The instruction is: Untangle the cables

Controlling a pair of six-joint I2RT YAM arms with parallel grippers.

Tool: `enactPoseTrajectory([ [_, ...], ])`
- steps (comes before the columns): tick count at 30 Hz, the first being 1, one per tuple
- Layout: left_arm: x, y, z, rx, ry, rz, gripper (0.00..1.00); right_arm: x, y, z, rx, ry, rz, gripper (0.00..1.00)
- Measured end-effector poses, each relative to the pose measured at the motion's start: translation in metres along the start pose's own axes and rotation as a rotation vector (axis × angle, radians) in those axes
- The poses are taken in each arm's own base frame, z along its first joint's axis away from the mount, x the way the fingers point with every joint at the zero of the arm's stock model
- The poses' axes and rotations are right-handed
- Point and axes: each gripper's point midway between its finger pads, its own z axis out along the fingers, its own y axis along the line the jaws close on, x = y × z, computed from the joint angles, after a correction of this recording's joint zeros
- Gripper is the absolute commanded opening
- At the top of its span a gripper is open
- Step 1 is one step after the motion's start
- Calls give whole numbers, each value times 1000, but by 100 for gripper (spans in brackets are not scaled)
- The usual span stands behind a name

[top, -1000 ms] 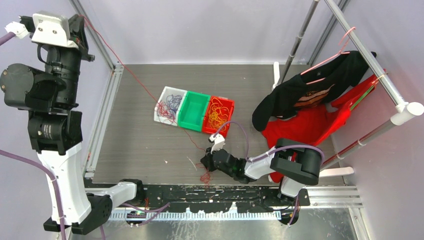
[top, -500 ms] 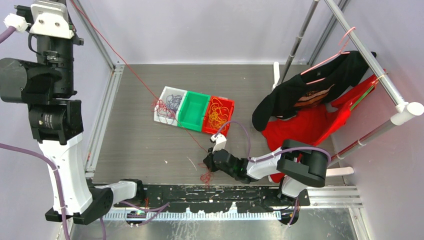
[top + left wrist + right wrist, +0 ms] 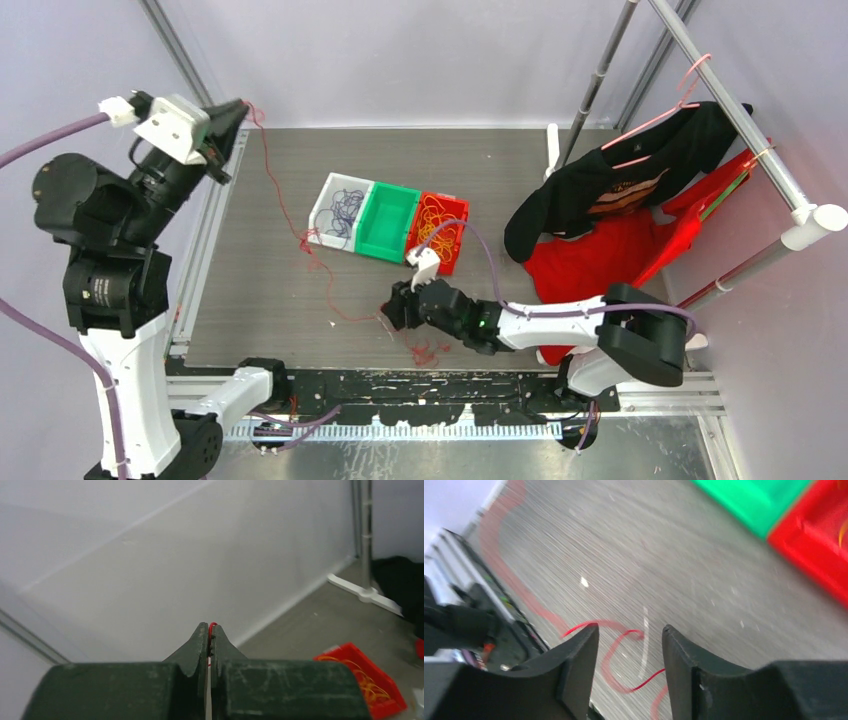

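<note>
Since the left tool (image 3: 209, 630) pinches the red cable (image 3: 428, 351) aloft while the right tool (image 3: 630, 632) gapes over its slack on the table (image 3: 255, 290), a hard pull could snag the bins (image 3: 395, 187).

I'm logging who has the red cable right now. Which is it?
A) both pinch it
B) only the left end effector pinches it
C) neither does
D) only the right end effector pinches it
B: the left end effector is shut on the red cable, while the right end effector stands open over the table, gripping nothing.
</note>
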Motion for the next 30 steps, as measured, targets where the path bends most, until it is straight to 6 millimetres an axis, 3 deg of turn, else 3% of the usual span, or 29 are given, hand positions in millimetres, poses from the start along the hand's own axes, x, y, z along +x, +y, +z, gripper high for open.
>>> enactPoseTrajectory([
  [3,24,-23,-2,94,66,-65,0,-45,28,-2,-56,-75,-18,70],
  [5,32,-33,-3,142,92,-95,0,-64,39,-6,-84,-108,-39,76],
  [10,45,-53,-2,234,136,-177,0,-76,47,-12,-115,-113,-122,80],
  [14,36,-62,-8,282,123,-205,0,-84,53,-12,-141,-98,-178,78],
  [21,17,-76,-24,343,84,-233,0,-136,71,-3,-199,-168,-173,70],
  [25,6,-80,-31,359,59,-234,0,-135,67,13,-204,-160,-146,65],
  [30,2,-82,-33,367,52,-240,0,-112,69,38,-224,-102,-105,63],
])
